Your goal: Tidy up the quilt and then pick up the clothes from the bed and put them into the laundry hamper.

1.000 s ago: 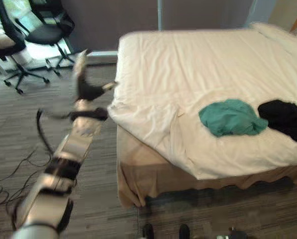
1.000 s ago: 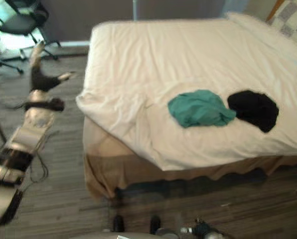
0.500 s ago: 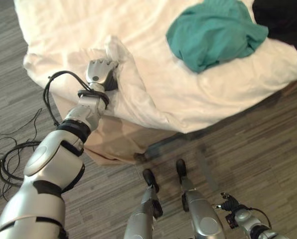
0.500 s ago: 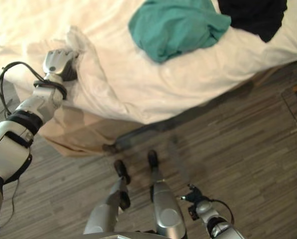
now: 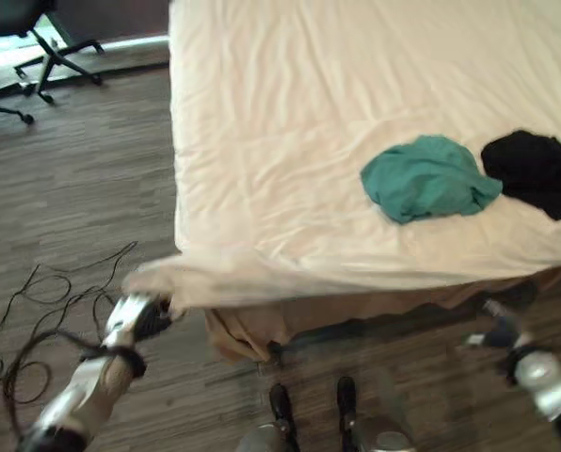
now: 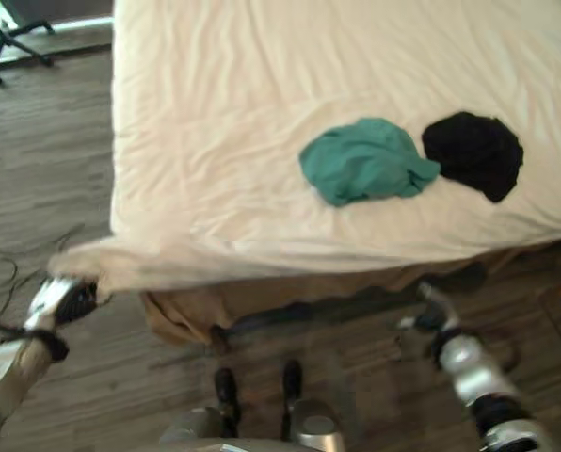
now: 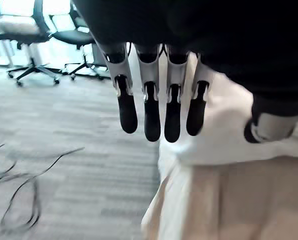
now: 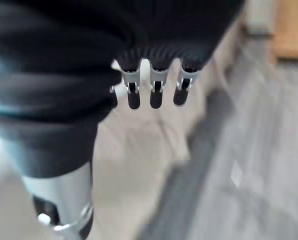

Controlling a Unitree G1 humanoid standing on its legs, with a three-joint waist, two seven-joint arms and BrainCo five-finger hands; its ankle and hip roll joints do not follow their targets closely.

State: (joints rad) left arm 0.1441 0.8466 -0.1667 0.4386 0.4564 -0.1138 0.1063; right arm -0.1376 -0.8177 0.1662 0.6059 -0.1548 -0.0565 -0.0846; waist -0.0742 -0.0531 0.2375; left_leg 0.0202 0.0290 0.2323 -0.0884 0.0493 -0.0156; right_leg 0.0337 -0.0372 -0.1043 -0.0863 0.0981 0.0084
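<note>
**Quilt corner drawn off the bed, clothes yet to be collected**

The chief risk is that the cream-coloured cotton quilt (image 5: 309,141) gets dragged too far. Its near-left corner is already stretched out past the bed's corner and down toward the grey wood-plank floor (image 5: 73,217). A harder tug could slide the whole cover sideways, wrinkle it again, and carry the two garments with it. The corner could also slip free, because the left hand (image 7: 159,107) shows its fingers hanging straight in its own wrist view, with the cloth lying just beyond them and the thumb apart. That reads as an open hand with no firm hold, though the head views blur the contact.

Taking the quilt as landmark: the left hand sits at its pulled-out corner, off the bed's near-left edge. The crumpled teal cotton garment (image 5: 426,179) and the bunched black fabric garment (image 5: 535,171) lie side by side on the quilt's near-right part, well apart from that hand. The right hand (image 8: 156,82) hangs below the quilt's near edge, fingers relaxed and empty, nearer the black garment.
</note>
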